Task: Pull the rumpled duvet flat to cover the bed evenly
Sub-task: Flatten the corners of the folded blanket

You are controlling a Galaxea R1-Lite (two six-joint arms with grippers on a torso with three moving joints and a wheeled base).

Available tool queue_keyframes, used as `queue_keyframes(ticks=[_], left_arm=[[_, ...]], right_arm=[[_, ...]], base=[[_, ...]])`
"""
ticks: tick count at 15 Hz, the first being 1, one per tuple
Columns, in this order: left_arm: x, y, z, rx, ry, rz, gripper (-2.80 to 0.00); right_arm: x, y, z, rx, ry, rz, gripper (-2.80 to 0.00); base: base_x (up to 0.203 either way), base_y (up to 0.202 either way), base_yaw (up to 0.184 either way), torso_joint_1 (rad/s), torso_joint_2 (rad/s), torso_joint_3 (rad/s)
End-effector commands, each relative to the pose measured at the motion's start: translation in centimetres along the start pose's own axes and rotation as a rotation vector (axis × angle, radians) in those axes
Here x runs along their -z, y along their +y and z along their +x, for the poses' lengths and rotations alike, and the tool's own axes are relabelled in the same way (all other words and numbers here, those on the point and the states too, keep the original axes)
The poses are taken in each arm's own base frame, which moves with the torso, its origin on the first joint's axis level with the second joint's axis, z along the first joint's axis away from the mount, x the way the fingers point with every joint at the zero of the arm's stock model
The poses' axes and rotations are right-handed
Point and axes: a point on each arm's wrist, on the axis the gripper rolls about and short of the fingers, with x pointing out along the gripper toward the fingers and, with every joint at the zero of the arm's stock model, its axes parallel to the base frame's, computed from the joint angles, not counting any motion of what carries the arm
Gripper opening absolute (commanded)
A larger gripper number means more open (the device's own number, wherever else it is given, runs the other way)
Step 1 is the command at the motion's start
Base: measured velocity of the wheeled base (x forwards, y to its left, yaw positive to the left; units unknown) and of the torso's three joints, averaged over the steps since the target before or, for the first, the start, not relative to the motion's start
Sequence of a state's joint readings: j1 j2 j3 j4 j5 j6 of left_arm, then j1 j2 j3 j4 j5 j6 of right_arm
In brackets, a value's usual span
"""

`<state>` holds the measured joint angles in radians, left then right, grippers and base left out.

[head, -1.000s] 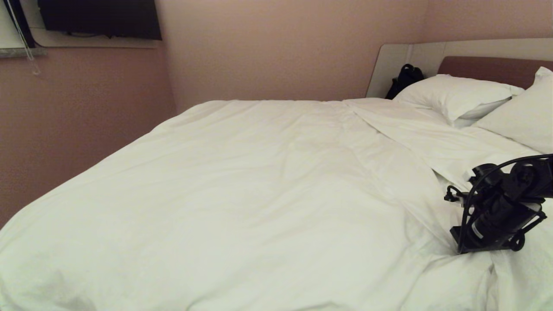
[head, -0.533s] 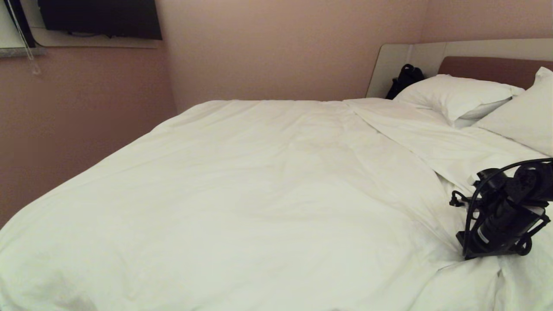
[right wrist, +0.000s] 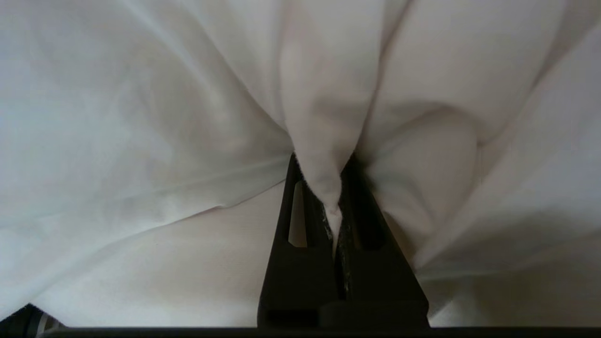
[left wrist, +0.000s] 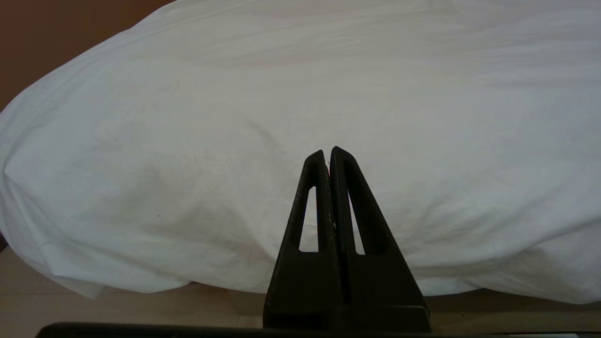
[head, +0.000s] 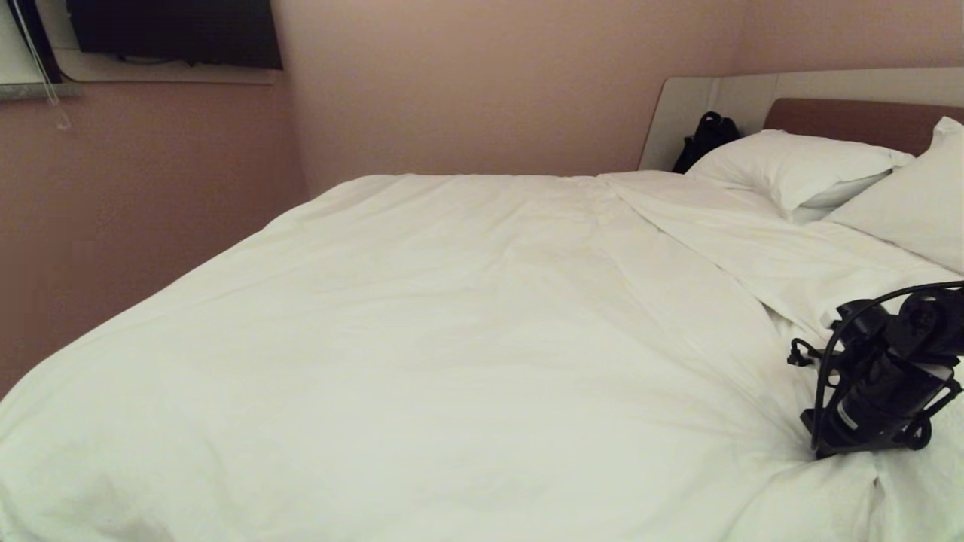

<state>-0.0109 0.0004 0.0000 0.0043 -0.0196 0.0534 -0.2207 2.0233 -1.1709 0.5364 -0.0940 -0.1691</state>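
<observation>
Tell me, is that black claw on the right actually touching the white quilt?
Touching. The right wrist view shows the right gripper shut on a pinched fold of the duvet, cloth wedged between its fingers.

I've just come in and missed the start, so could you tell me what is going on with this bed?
The robot is making the bed. Its right gripper, at the near right side by the pillows, has its fingers shut on a pinched fold of the white duvet. The duvet covers most of the mattress but lies creased near the grip. The left gripper is shut and empty, off the bed's edge.
</observation>
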Motion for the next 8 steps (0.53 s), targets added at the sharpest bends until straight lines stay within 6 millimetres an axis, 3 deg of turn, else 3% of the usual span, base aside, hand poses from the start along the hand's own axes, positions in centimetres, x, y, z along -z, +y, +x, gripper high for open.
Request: queue_keyframes(ticks=[1,2,3,5,8], left_arm=[[0.0,0.0,0.0,0.0,0.0,0.0,-2.8],[0.0,0.0,0.0,0.0,0.0,0.0,-2.8],[0.0,0.0,0.0,0.0,0.0,0.0,-2.8],[0.0,0.0,0.0,0.0,0.0,0.0,-2.8],[0.0,0.0,0.0,0.0,0.0,0.0,-2.8]], right_arm=[[-0.3,0.5,0.3,-0.038,-0.018,-0.015,-2.8],[-0.5,0.9,0.3,-0.054,-0.028,-0.023,-2.8],[-0.6,1.1,0.3,-0.068,-0.039,-0.03,0.0],[-0.5,1.6,-0.4,-0.099,-0.057,-0.042,0.0],[0.3,1.8,-3.0,-0.124,-0.124,-0.049,0.0]], base=[[0.0,0.0,0.0,0.0,0.0,0.0],[0.0,0.0,0.0,0.0,0.0,0.0],[0.0,0.0,0.0,0.0,0.0,0.0],[0.0,0.0,0.0,0.0,0.0,0.0],[0.0,0.0,0.0,0.0,0.0,0.0]])
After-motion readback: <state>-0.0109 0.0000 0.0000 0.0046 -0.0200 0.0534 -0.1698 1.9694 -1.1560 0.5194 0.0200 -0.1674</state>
